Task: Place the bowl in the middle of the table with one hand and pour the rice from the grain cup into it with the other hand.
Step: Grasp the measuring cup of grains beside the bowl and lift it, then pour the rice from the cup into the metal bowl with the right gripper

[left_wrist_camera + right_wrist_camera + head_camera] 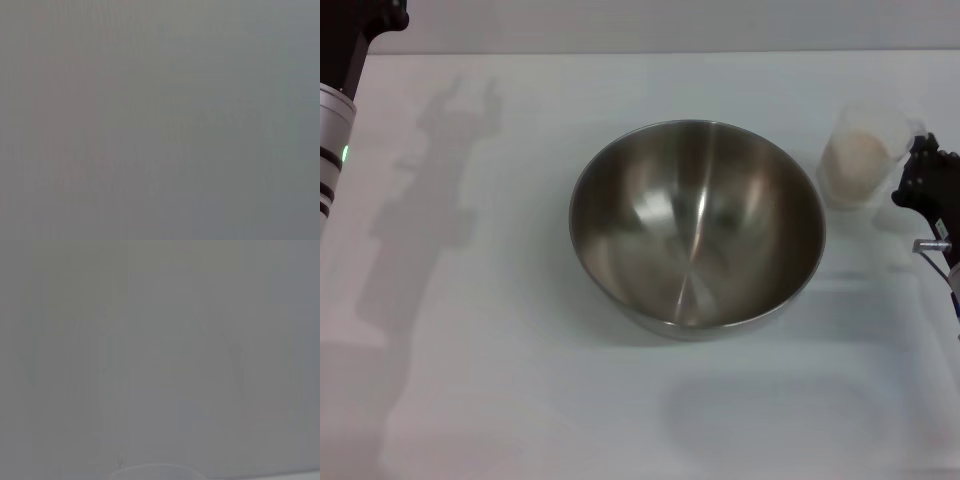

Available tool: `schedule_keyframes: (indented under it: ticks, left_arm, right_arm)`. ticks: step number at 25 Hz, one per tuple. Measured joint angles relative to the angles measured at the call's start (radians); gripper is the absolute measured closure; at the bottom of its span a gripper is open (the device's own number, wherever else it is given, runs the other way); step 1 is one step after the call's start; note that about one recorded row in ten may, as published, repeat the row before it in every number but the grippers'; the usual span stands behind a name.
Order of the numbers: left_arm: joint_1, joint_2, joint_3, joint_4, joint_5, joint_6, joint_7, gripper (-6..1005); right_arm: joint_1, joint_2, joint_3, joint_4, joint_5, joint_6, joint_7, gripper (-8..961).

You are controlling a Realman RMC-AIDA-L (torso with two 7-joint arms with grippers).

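Note:
The bowl (697,226), large and of shiny steel, stands upright and empty in the middle of the table (500,380). To its right stands the grain cup (861,156), clear plastic and upright, with the pale rice (855,160) inside it. My right gripper (922,170) is at the right edge of the head view, close against the cup's far right side by its handle. Whether it touches the cup is unclear. Of my left arm (338,110) only a link shows at the top left, well away from the bowl, and its gripper is out of the picture.
White tabletop lies all around the bowl, with the left arm's shadow on the left part. The table's back edge (640,52) runs along the top. Both wrist views show a plain grey surface, the right one also a faint, clear curved rim at its bottom edge.

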Motion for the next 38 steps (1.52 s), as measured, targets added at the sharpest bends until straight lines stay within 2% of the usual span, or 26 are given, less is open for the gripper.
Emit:
schedule_keyframes:
  ticks: [8, 15, 19, 28, 38]
  left_arm:
    - [0.002, 0.001, -0.009, 0.015, -0.002, -0.008, 0.0, 549]
    - [0.009, 0.003, -0.065, 0.061, -0.001, -0.05, -0.007, 550]
    - [0.034, 0.0, -0.064, 0.063, 0.0, -0.091, -0.001, 550]
    - [0.084, -0.003, -0.065, 0.053, -0.001, -0.091, -0.009, 550]
    - [0.144, -0.005, -0.066, 0.046, -0.008, -0.072, -0.012, 550]
  right_arm:
    - [-0.004, -0.003, -0.005, -0.011, -0.011, -0.103, -0.001, 949]
    - [0.01, -0.005, -0.004, -0.032, -0.078, -0.154, -0.001, 949]
    - [0.019, -0.005, -0.006, -0.036, -0.106, -0.198, -0.002, 949]
    - [0.04, -0.004, -0.006, -0.08, -0.209, -0.289, -0.008, 949]
    - [0.064, -0.005, -0.006, -0.12, -0.353, -0.389, -0.129, 950]
